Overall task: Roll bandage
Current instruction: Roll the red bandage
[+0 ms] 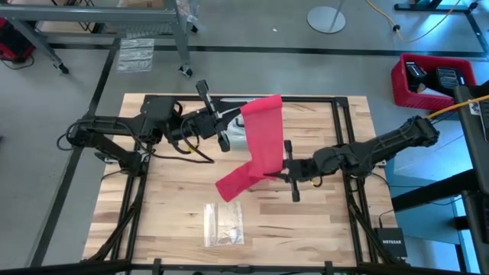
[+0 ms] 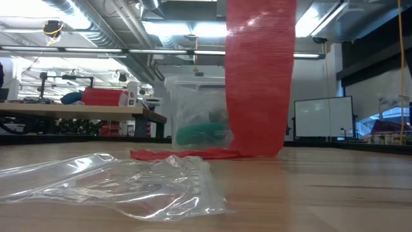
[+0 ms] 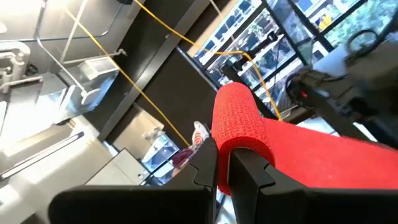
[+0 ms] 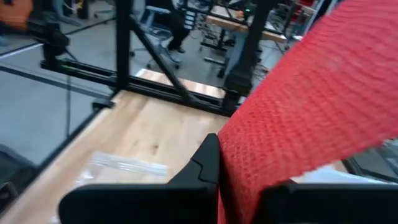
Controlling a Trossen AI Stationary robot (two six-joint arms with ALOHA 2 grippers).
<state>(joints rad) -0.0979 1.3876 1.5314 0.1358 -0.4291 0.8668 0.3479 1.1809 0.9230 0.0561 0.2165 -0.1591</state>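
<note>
Clamping bandage (image 1: 258, 141) on both ends: left gripper (image 1: 227, 122) pinching rolled top end, right gripper (image 1: 288, 169) gripping lower stretch; tail trailing beside plastic bag (image 1: 223, 223).

The bandage (image 1: 256, 141) is plain red with a fine ribbed weave — the table (image 1: 321, 221) pale striped wood, the plastic bag (image 1: 224, 223) clear, both grippers dark.

The table (image 1: 321, 221) carries one red bandage (image 1: 263, 141), one clear plastic bag (image 1: 224, 224) and one clear box (image 2: 196, 119), with two grippers, left (image 1: 221, 122) and right (image 1: 289, 169).
</note>
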